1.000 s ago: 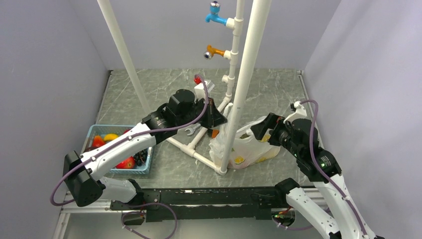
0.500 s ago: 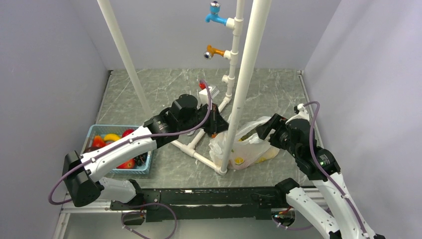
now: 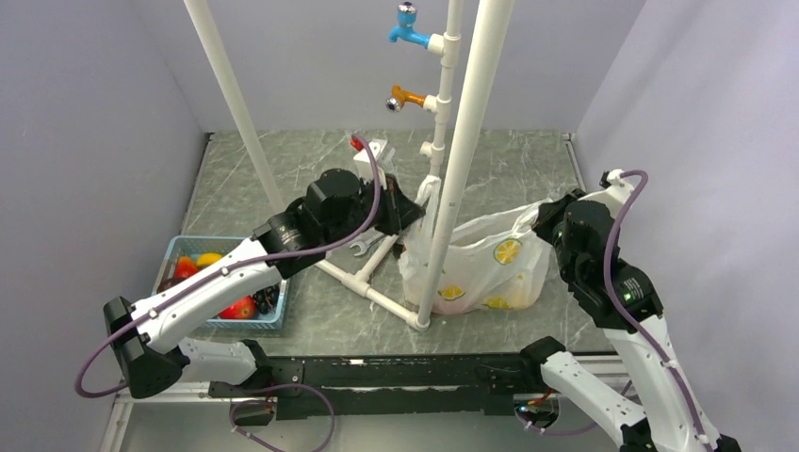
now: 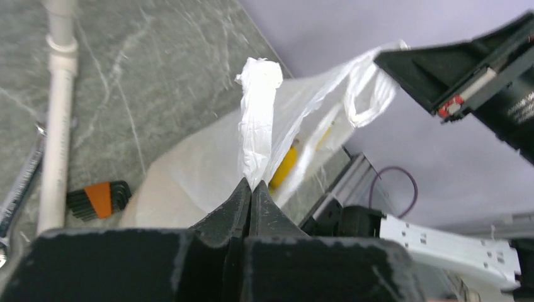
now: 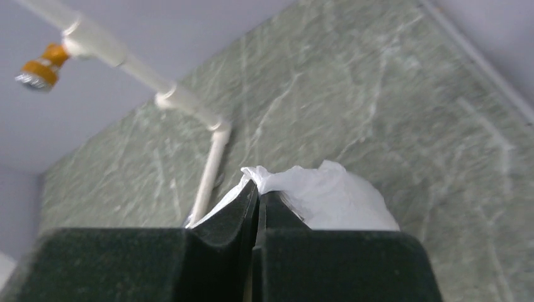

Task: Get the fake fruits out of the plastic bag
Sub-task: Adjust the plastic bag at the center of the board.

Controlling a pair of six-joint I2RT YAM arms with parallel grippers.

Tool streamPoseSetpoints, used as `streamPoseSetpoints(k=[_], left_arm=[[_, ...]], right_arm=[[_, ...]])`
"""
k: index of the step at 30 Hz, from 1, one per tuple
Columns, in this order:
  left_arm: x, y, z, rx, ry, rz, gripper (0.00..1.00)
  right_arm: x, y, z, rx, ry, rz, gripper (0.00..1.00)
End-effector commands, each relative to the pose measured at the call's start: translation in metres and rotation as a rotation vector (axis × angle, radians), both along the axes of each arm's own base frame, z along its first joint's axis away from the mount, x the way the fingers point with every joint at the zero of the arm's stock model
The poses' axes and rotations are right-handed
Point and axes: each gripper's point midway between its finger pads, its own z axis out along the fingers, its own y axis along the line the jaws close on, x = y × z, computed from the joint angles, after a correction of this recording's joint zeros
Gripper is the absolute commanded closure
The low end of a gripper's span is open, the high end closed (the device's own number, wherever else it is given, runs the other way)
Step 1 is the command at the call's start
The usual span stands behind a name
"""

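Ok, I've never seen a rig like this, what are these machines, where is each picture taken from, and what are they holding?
These are two robot arms, each ending in a two-finger gripper. The wide picture looks down from above and behind them; the other two come from cameras on the wrists. On the grey table are a white pipe frame, a wrench and a blue basket of toy fruits. The left gripper and the right gripper are each shut on a top edge of the plastic bag, stretching it between them. Yellow fruits show through it.

One plastic bag [image 3: 481, 268], one basket [image 3: 198, 241], two taps [image 3: 407, 24], perhaps four fruits [image 3: 240, 308] in basket.
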Motion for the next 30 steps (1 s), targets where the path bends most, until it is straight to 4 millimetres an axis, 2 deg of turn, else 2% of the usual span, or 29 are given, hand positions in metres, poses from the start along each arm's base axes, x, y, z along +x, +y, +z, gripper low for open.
streamPoseSetpoints(k=[1, 4, 5, 6, 8, 9, 12, 13, 20, 22, 23, 27, 30], left_arm=[[0.037, 0.016, 0.044, -0.045, -0.069, 0.186, 1.0], [0.054, 0.012, 0.066, -0.094, -0.072, 0.171, 1.0], [0.065, 0.007, 0.065, -0.091, -0.051, 0.157, 1.0], [0.065, 0.003, 0.073, -0.101, -0.049, 0.13, 1.0], [0.075, -0.004, 0.067, -0.073, -0.019, 0.112, 1.0], [0.076, -0.007, 0.064, -0.062, -0.009, 0.101, 1.0], [0.073, -0.014, 0.051, -0.039, 0.004, 0.032, 1.0], [0.072, -0.014, 0.043, -0.03, 0.018, 0.02, 1.0], [0.052, -0.001, -0.01, 0.036, 0.09, -0.008, 1.0], [0.043, 0.004, -0.015, 0.027, 0.1, -0.019, 1.0], [0.039, 0.007, -0.018, 0.024, 0.106, -0.021, 1.0], [0.03, 0.017, -0.026, 0.012, 0.128, -0.006, 1.0], [0.024, 0.019, -0.029, -0.003, 0.142, -0.012, 1.0]], right_arm=[[-0.003, -0.05, 0.04, -0.143, -0.105, -0.227, 1.0], [-0.011, -0.062, 0.057, -0.17, -0.149, -0.265, 1.0], [-0.013, -0.063, 0.061, -0.178, -0.161, -0.258, 1.0], [-0.014, -0.062, 0.064, -0.186, -0.168, -0.245, 1.0], [-0.017, -0.058, 0.064, -0.199, -0.175, -0.195, 1.0], [-0.017, -0.049, 0.061, -0.201, -0.179, -0.132, 0.99], [-0.027, -0.015, 0.048, -0.165, -0.206, 0.097, 0.78], [-0.032, -0.002, 0.044, -0.143, -0.214, 0.172, 0.76], [-0.071, 0.073, 0.002, -0.067, -0.147, 0.661, 0.76], [-0.076, 0.073, 0.0, -0.082, -0.121, 0.681, 0.73], [-0.077, 0.069, 0.003, -0.096, -0.116, 0.667, 0.69], [-0.072, 0.03, 0.028, -0.167, -0.106, 0.467, 0.47], [-0.06, 0.013, 0.045, -0.212, -0.119, 0.362, 0.41]])
